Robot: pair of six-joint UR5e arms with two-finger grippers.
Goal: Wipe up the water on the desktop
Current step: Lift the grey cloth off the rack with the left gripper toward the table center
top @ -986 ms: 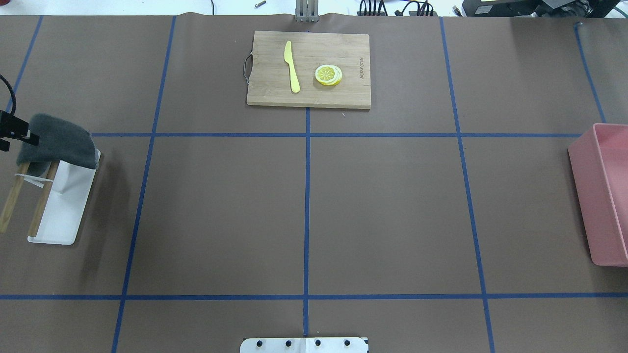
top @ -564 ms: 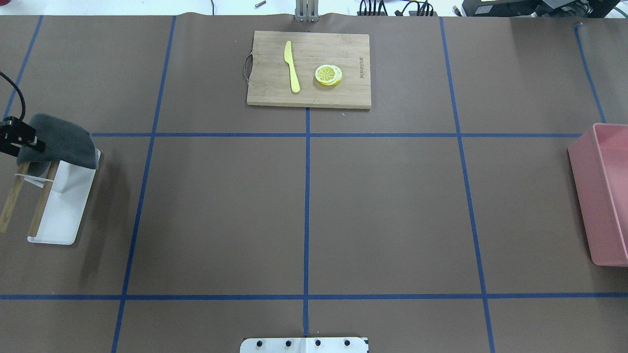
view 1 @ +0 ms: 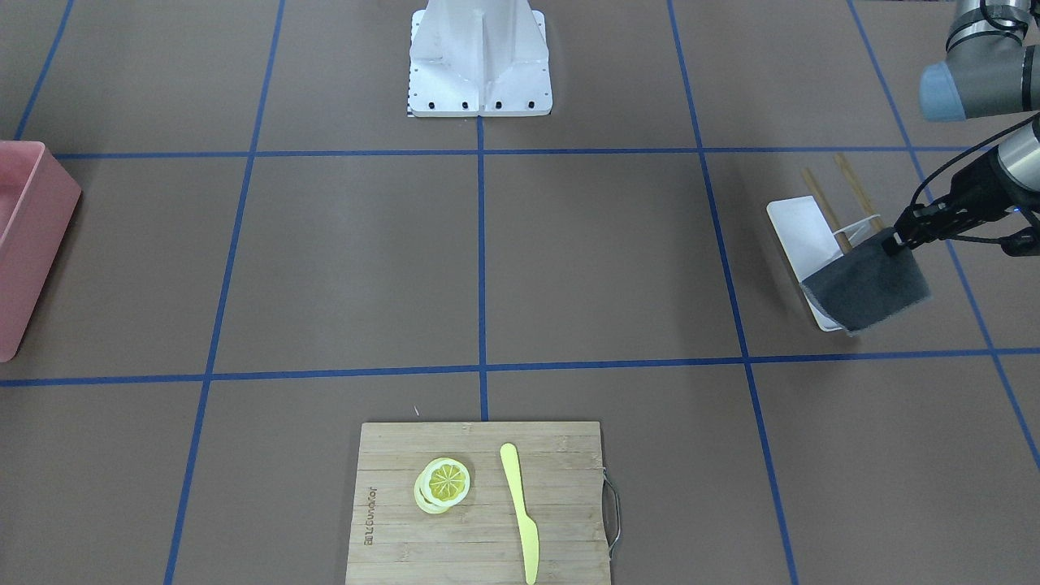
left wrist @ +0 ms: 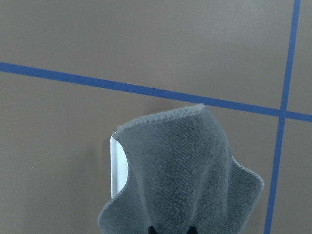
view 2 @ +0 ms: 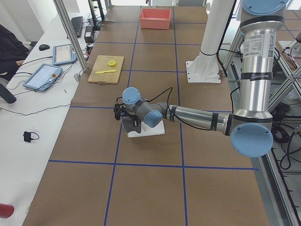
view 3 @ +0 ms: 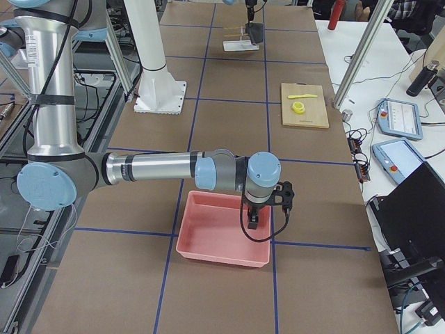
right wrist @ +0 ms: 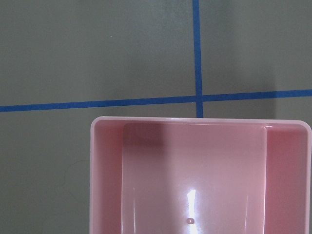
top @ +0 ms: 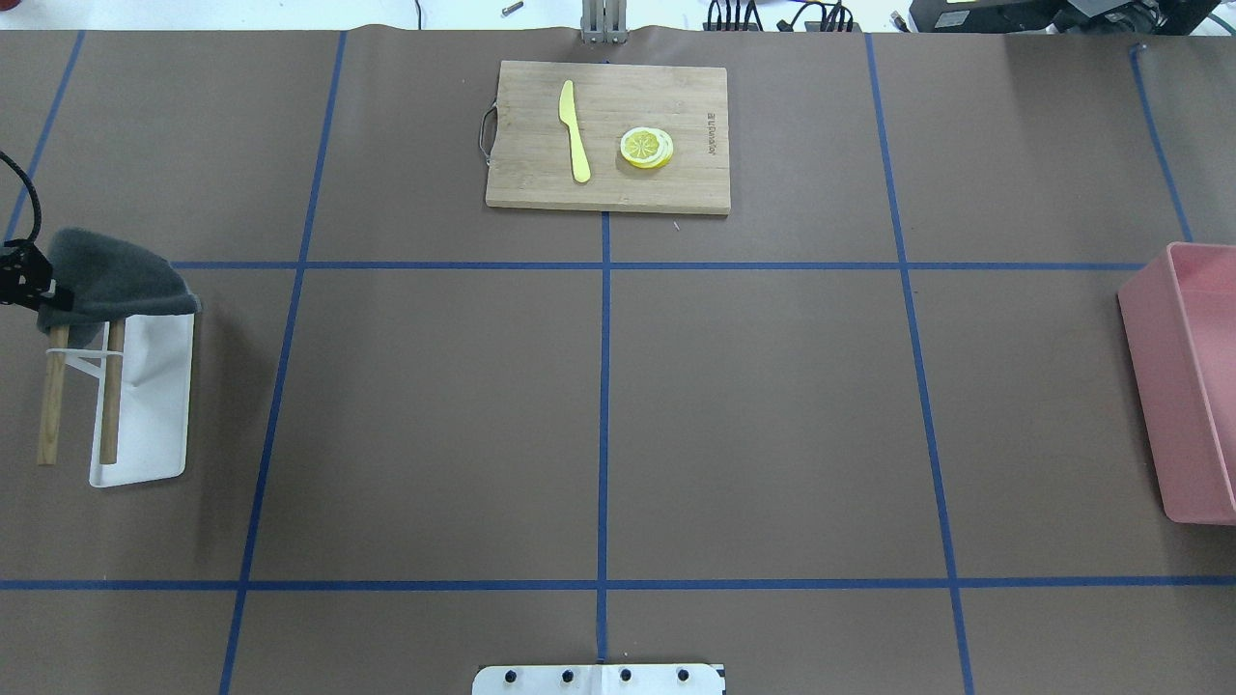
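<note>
Cloth: the grey cloth [view 1: 869, 284] is soft, light and floppy. Expect it to sag and trail from whichever edge you take, not to keep its shape.
Where it is: it lies draped over the top of the wooden-post rack [top: 145, 425], at the robot's left end of the desktop [top: 772, 405].
Where to hold: take an edge or corner with a good fold of pile between the fingers, because a thin nip may slip out once the cloth drags.
Left claw: your left gripper [view 1: 896, 238] sits at the cloth's near edge. In the wrist view only a sliver of the dark fingertips shows under the fabric, so it looks clamped on the cloth rather than plainly so.
Left arm pose: it is stretched out low with the forearm nearly level, and the wrist is beside the rack.
Right claw: your right gripper [view 3: 254, 221] hangs over the pink bin [view 3: 222, 240]. Its jaws are apart.
Water: no puddle shows on the brown surface in these views, so find the wet patch before you sweep.
</note>
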